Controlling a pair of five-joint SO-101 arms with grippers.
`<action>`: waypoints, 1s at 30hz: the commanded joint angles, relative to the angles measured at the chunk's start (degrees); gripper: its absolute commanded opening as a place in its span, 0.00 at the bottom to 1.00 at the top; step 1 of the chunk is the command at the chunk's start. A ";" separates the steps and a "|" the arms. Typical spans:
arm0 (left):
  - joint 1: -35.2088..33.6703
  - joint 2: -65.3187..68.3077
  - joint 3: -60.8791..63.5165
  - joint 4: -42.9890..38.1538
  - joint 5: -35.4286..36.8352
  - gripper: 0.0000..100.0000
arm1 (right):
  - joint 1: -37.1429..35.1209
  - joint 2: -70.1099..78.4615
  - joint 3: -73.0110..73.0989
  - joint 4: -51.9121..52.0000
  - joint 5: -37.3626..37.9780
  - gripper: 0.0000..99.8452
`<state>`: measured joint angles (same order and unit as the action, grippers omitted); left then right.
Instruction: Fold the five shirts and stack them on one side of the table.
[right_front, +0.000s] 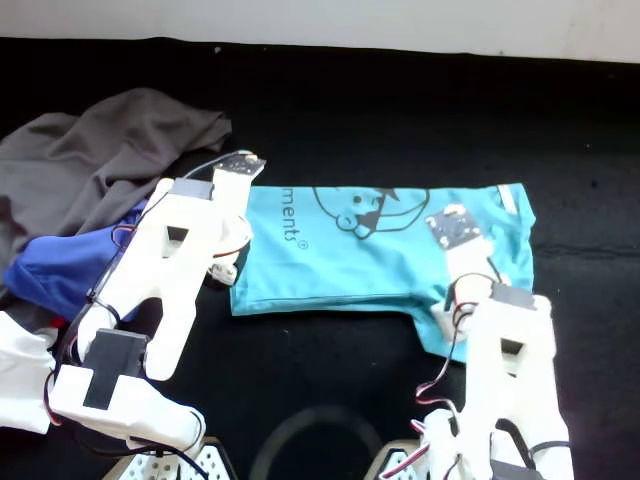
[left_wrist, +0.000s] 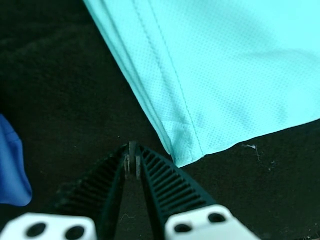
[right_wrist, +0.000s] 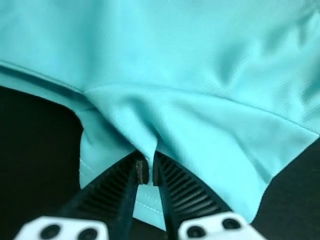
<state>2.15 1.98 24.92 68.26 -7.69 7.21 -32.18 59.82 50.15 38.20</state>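
Observation:
A turquoise shirt (right_front: 370, 262) with a dark print lies spread across the middle of the black table (right_front: 400, 110). My left gripper (right_front: 228, 268) sits at the shirt's near left corner. In the left wrist view this gripper (left_wrist: 133, 161) is shut with nothing in it, over bare table just beside the hem corner of the shirt (left_wrist: 225, 75). My right gripper (right_front: 447, 315) is at the shirt's near right part, by the sleeve. The right wrist view shows that gripper (right_wrist: 148, 169) shut on a pinched ridge of the shirt (right_wrist: 175, 60).
A crumpled grey shirt (right_front: 100, 150) lies at the far left, with a blue shirt (right_front: 55, 270) in front of it and white cloth (right_front: 20, 375) at the near left edge. Bare black table stretches behind and to the right of the turquoise shirt.

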 joint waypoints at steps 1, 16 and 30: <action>0.75 -0.40 -0.13 -0.09 0.18 0.01 | 1.10 -1.45 -6.37 4.53 -0.26 0.01; 0.75 -0.40 -0.13 -0.09 0.18 0.01 | 1.01 -1.54 -18.59 24.75 8.88 0.01; 0.84 -0.40 -0.13 -0.09 0.18 0.01 | 1.01 -1.54 -9.98 18.42 6.42 0.16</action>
<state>2.15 1.98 24.92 68.26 -7.69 7.74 -32.18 49.63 69.49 47.43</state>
